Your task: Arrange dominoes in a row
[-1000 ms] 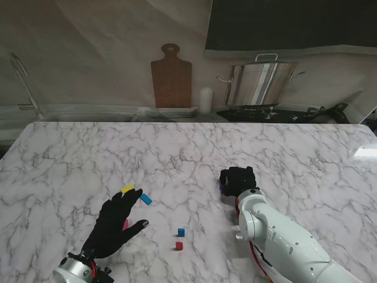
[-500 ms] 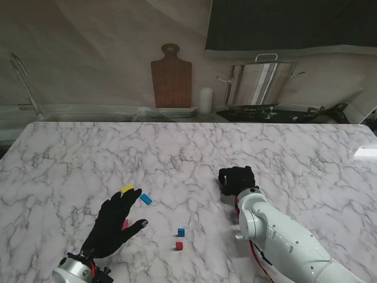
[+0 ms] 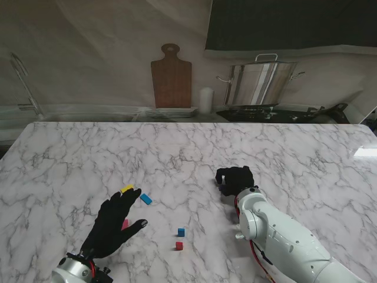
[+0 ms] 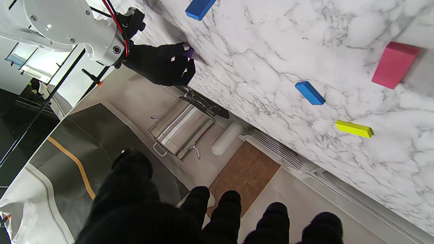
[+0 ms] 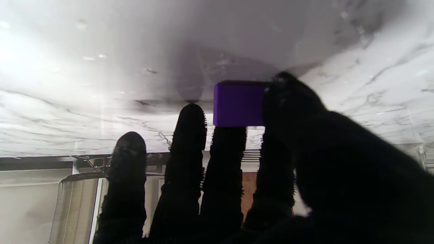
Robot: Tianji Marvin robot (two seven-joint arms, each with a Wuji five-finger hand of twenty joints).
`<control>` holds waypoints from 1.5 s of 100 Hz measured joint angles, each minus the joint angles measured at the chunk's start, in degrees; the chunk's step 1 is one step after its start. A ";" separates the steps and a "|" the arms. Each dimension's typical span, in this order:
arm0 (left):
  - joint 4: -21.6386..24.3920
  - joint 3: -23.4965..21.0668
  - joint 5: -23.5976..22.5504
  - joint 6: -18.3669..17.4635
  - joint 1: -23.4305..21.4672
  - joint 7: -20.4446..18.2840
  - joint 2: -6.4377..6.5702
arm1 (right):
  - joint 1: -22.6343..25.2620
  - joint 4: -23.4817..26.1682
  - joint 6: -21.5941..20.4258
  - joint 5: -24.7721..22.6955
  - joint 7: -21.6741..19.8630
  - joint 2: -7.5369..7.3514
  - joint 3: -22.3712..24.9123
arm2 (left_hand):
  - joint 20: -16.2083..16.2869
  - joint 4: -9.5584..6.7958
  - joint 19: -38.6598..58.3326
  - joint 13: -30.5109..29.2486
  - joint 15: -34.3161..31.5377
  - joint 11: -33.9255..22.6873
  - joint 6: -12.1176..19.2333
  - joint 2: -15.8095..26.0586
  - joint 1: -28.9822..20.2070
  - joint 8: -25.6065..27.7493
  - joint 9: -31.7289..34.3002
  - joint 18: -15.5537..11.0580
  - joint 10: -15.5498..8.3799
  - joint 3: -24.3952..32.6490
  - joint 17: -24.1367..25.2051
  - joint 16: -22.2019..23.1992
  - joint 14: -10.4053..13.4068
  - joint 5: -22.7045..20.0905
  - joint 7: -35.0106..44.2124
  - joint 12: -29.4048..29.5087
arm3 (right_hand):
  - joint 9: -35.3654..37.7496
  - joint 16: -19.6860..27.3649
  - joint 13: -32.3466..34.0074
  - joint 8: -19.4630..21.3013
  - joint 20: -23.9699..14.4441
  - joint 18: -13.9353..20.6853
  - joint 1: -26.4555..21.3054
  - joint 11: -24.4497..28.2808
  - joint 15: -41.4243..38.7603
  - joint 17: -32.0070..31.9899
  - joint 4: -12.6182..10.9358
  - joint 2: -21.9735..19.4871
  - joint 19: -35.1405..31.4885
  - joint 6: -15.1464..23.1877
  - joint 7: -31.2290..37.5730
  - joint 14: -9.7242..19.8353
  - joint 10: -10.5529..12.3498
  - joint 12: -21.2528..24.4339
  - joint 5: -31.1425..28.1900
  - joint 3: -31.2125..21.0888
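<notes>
Hiding from the stand's view, the small purple domino block shows in the right wrist view, pinched upright between the right hand's black fingers; the left hand spreads open.

Dominoes scattered on table left of centre, pot behind

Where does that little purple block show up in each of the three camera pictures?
Stand view: the purple domino is hidden inside the right hand, right of the table's middle.
Left wrist view: a purple sliver shows between the right hand's fingertips.
Right wrist view: it fills the centre, pinched between thumb and fingers.
Shared landmark: the steel pot behind the table.
</notes>
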State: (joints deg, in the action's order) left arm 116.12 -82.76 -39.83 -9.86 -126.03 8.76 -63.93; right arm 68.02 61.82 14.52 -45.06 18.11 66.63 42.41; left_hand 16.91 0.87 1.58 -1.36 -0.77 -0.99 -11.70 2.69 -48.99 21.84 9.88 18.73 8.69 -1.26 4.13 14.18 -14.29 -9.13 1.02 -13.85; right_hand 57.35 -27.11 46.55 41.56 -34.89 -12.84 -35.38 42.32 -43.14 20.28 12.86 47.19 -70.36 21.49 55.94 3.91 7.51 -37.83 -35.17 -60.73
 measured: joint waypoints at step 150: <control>-0.08 -0.07 -0.06 -0.09 -0.12 0.25 -0.02 | 3.03 3.25 1.03 -1.05 -0.07 -0.37 3.54 | 0.02 0.00 0.00 0.00 0.00 0.00 -0.04 0.00 0.00 0.00 -0.25 0.00 0.00 0.00 0.00 0.00 0.00 0.00 0.00 0.00 | -12.82 -1.31 -9.99 -16.34 -0.80 0.39 3.35 2.69 -3.18 -7.72 0.15 -3.77 -0.02 0.02 0.46 -1.56 -1.44 -3.70 -10.75 3.87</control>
State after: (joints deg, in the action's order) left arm 116.03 -82.83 -39.89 -9.95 -126.15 9.02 -63.95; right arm 71.05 65.07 15.55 -46.11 18.04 66.27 45.95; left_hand 16.94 0.87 1.58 -1.36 -0.77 -0.99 -11.73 2.69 -48.98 21.84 9.63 18.73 8.69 -1.26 4.13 14.18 -14.29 -9.13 1.02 -13.85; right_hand 44.54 -28.42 36.56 25.22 -35.69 -12.45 -32.03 45.01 -46.32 12.56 13.01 43.42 -70.38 21.51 56.40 2.35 6.07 -41.53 -45.92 -56.85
